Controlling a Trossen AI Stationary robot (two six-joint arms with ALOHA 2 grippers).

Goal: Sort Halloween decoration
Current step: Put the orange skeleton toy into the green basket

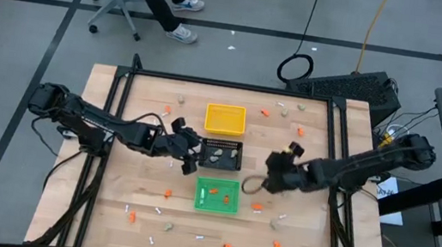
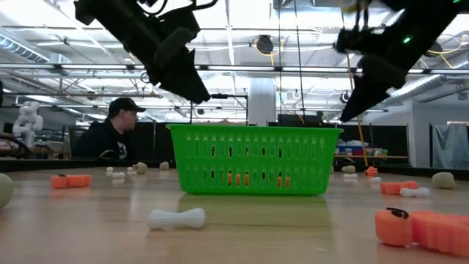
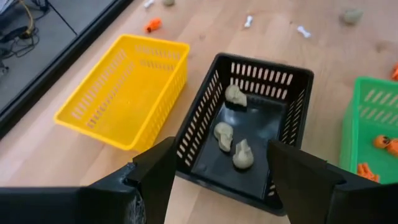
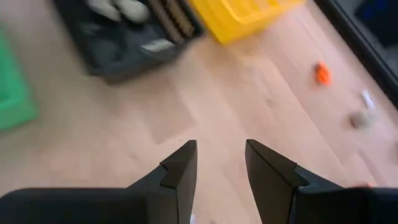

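Left gripper (image 3: 214, 180) hung over the near wall of the black slotted plastic tray (image 3: 292, 121), fingers spread wide, nothing between them. You had three beige-grey skull-like lumps (image 3: 223, 135) already lying in that tray, directly ahead of the open fingers. Yellow slotted plastic tray (image 1: 225, 119) sat just beyond it, looking bare inside; green slotted plastic tray (image 1: 217, 195) on the near side held a few orange bits (image 3: 382, 142).

Right gripper (image 4: 221, 165) hovered above bare wooden table (image 1: 134, 185) just to the right of the black tray, fingers partly apart and holding nothing.

Loose pieces lay scattered across the table: orange bits (image 1: 168, 193), thin white sticks (image 1: 158, 211) and more lumps (image 1: 275, 224), mostly along the front and back edges. Nearest unsorted pieces to your right gripper looked to be the ones just right of the green tray; that arm seemed better placed for them. For the left arm, the orange bit (image 1: 168, 193) left of the green tray was the closer candidate.

One white bone-shaped stick (image 2: 176, 218) near the front edge lay flat, its long axis running across the low view. Which way the other small pieces lay I couldn't tell.
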